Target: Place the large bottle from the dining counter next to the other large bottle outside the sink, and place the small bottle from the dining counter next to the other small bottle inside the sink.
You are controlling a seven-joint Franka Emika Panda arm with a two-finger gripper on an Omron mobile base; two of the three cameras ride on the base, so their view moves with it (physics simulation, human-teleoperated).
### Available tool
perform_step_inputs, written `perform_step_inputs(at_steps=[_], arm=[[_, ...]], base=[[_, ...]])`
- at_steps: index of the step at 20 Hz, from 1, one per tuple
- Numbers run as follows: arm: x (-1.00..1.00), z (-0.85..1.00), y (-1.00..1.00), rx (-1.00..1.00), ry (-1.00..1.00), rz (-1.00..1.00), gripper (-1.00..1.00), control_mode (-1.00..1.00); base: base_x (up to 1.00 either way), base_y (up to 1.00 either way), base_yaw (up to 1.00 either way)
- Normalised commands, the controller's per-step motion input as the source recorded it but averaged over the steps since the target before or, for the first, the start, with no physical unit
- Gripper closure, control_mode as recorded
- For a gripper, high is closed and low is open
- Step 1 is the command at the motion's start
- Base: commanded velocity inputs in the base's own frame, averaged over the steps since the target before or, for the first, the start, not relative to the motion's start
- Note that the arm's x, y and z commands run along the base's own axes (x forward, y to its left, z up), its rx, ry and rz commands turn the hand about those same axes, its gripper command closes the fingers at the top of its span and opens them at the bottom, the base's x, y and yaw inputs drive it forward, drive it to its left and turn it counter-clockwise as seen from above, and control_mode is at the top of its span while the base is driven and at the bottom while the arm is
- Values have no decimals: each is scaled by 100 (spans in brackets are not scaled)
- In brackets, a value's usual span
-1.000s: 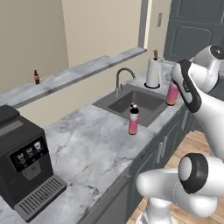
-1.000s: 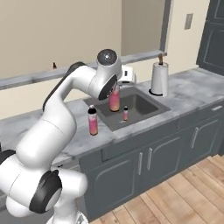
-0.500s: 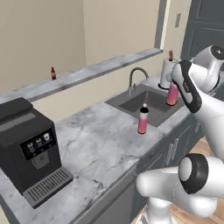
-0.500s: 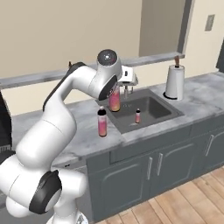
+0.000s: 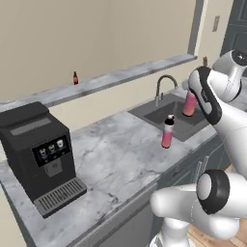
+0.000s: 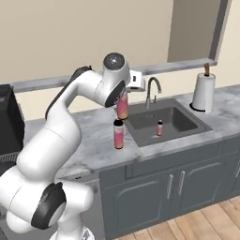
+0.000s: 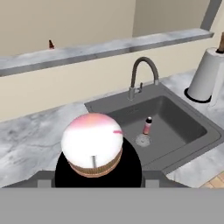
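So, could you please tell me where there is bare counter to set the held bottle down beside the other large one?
Marble counter lies bare left of the standing large pink bottle, toward the coffee machine. To its right the sink rim leaves little room. The gripper carries the held large bottle above that corner.

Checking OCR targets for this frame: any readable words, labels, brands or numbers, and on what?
No legible text anywhere.
Coffee machine: front panel shows small lit icons, too small to read.
Small brown bottle on the dining counter: label too small to read.
Pink bottle in the pincer: no print visible.
Pink bottle on the counter: no print visible.
Small bottle in the sink: no print visible.
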Motion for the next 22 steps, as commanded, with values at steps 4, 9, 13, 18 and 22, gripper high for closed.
perform_step_inputs(at_steps=[4,9,13,18,22], arm=[[0,0,0,0,0,0,100,100],[0,0,0,0,0,0,100,100],[0,0,0,0,0,0,100,100],[0,0,0,0,0,0,100,100],[0,0,0,0,0,0,100,100]], base=[[36,-57,1],[44,-23,5],[50,0,8],[29,-4,10],[30,7,14]])
